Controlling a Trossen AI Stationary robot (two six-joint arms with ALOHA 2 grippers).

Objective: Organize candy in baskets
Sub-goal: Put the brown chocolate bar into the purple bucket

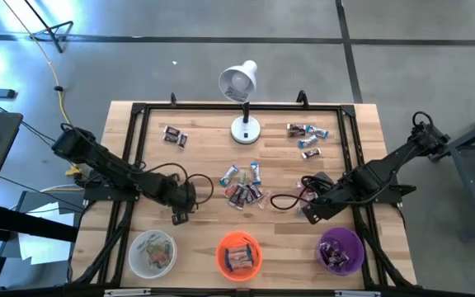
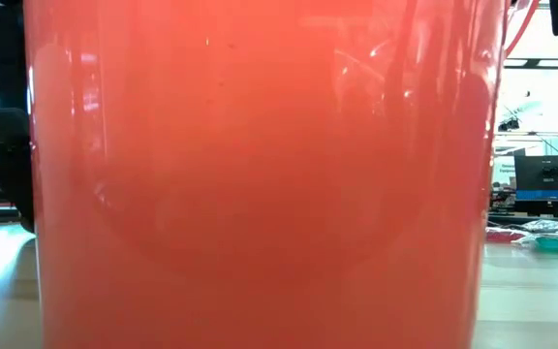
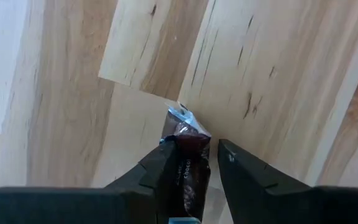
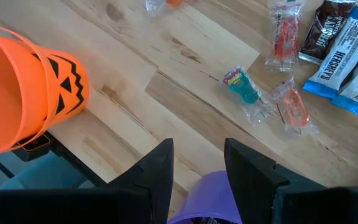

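At the left of the high view the left gripper sits low over the bare worktop, above the white basket at the lower left, which has a few candies in it. In the left wrist view its fingers stand partly apart around a dark brown-red wrapped candy; the candy's long axis runs along the fingers, its crimped silver end pointing out past the tips toward the wood, and a few pale letters on the wrapper are too small to read. Toward the upper left of the worktop lies a small group of dark candies. At the middle a white desk lamp stands at the top edge, a loose heap of blue, silver and dark candies lies below it, and the orange basket sits at the bottom centre; the right wrist view shows a black jack-o'-lantern face on its side. That view also shows blue bars printed HERSHEY'S, lying slantwise. At the upper right another cluster of blue and silver candies lies scattered. The right gripper hangs just above the purple basket at the lower right, fingers partly apart and holding nothing.
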